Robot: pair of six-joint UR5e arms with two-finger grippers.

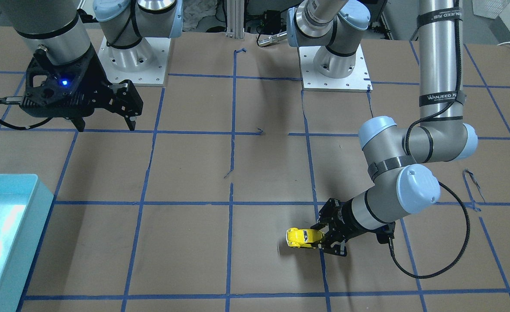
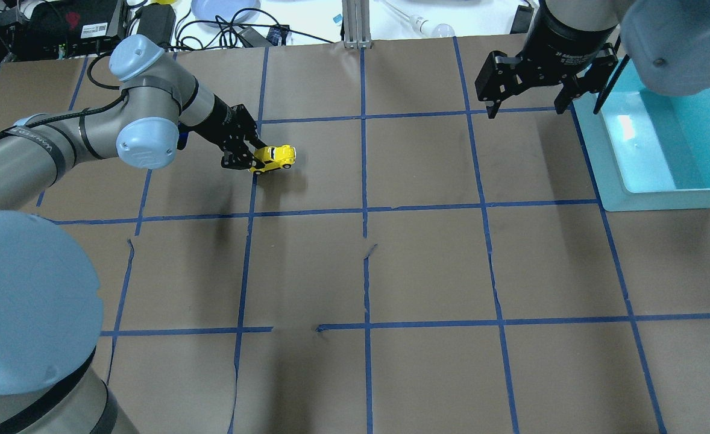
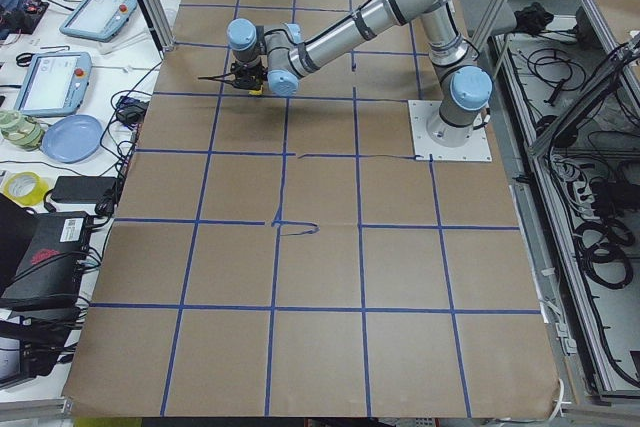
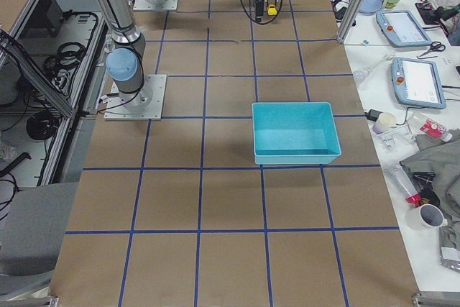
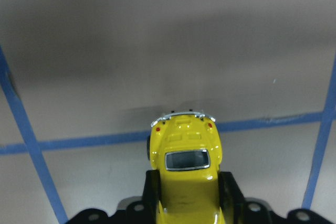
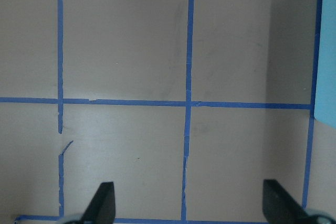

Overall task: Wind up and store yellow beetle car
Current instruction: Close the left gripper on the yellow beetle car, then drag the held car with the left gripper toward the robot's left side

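While L gripper (image 2: 254, 158) clamps car (image 2: 275, 156) by its sides (tail end sticking out), R gripper (image 2: 528, 110) hangs wide open, empty, near bin (image 2: 668, 200).

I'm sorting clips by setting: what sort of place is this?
Probably a robotics lab workcell: arms bolted down on base plates, a table gridded with blue tape, and teach pendants alongside.

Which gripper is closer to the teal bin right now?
Right. The right gripper hangs open above the table beside the teal bin, not over it. The left gripper is far across the table, jaws shut on the yellow beetle car.
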